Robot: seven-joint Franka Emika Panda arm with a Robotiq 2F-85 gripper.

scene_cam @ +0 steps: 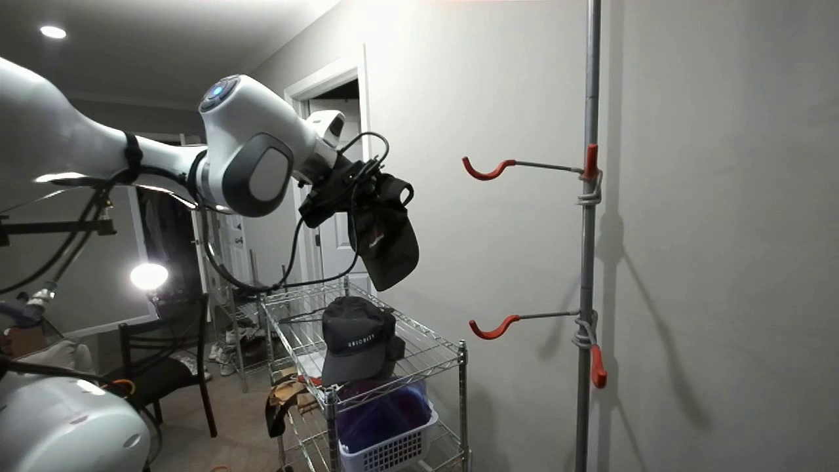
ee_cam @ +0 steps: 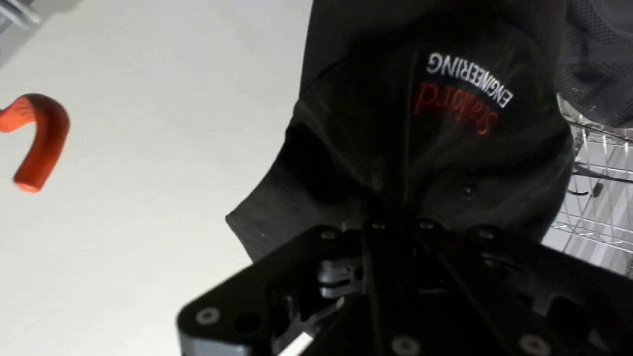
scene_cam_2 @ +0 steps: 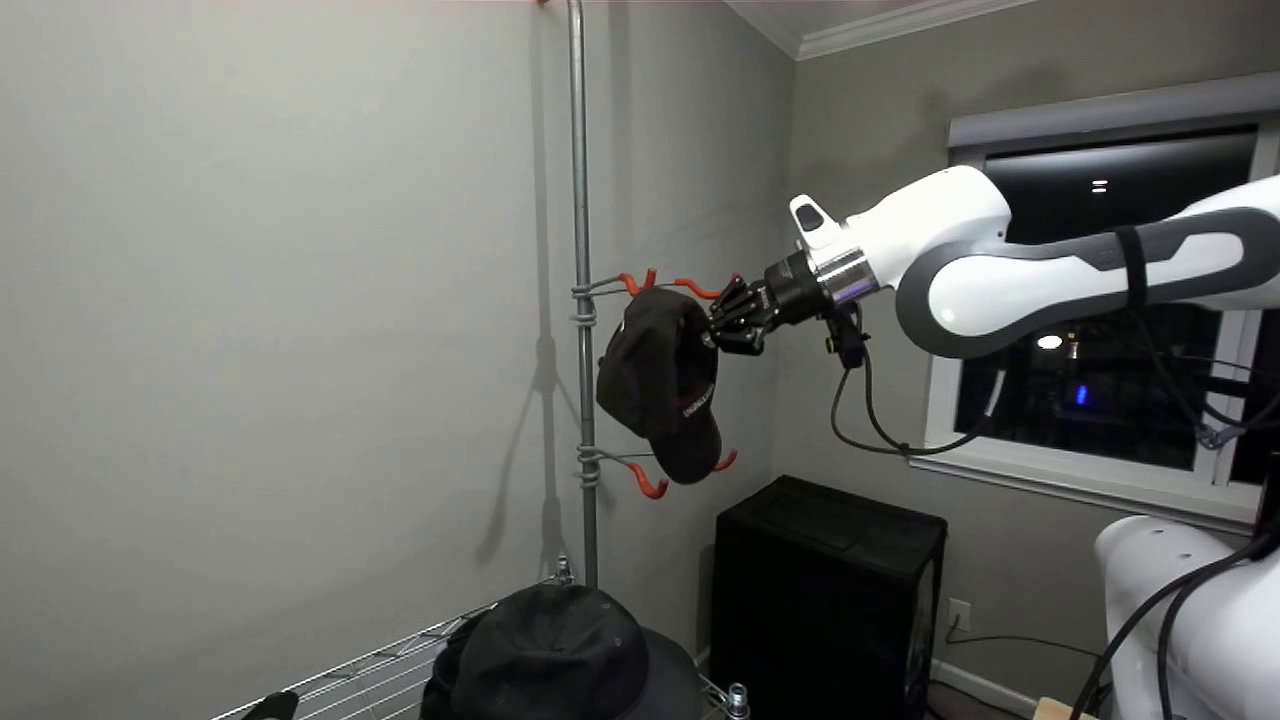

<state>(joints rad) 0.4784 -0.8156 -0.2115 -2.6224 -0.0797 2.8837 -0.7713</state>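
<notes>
a hard-edged, knuckled black gripper (scene_cam_2: pixel 716 322) pinches narrow on a soft black baseball cap (scene_cam_2: pixel 650 370), holding it in midair; i cannot make out exactly which part of the cap the fingertips press. seen in an exterior view, the bill hangs toward six o'clock. at three o'clock from the cap stands a round gray metal pole (scene_cam: pixel 587 249), with a curved red-coated hook (scene_cam: pixel 485 176) at two and a matching red hook (scene_cam: pixel 490 336) at four, both clear of the cloth. around six o'clock, a dark gray baseball cap (scene_cam: pixel 354 328) rests on a shiny wire rack (scene_cam: pixel 464 387), with a perforated white plastic basket (scene_cam: pixel 393 450) below. the held cap has a rounded, seamed crown and a strap loop; in the wrist view, arched white stitching reads "engineering" upside down, beside dimmer red lettering.
</notes>
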